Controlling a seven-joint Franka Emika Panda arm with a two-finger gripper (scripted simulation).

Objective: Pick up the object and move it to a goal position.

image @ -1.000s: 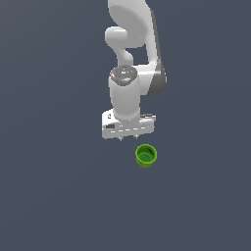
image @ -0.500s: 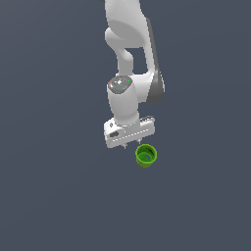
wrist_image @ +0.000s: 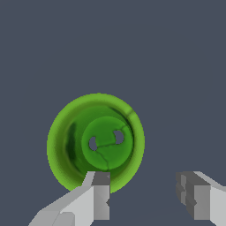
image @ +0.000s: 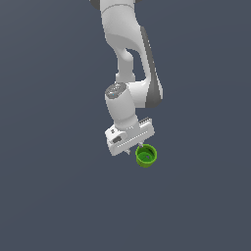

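- The green cup (image: 146,156) sits upright on the grey desk (image: 54,186), just below the exterior view's centre.
- The white pincer (image: 138,147) hangs right above it, released, holding nothing; one fingertip (wrist_image: 100,194) overlaps the rim.

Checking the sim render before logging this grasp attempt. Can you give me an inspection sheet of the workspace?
Surface: plain dark grey floor, bare where visible.
Job's things: green cup, upright, open side up, apparently on the floor.
Clutter: nothing seen.
Grippers: white gripper, jaws open, above the cup and off to one side; one fingertip overlaps the rim in the wrist view; not gripping.
Cables: nothing seen.
Surroundings: Panda arm; no goal marker seen.
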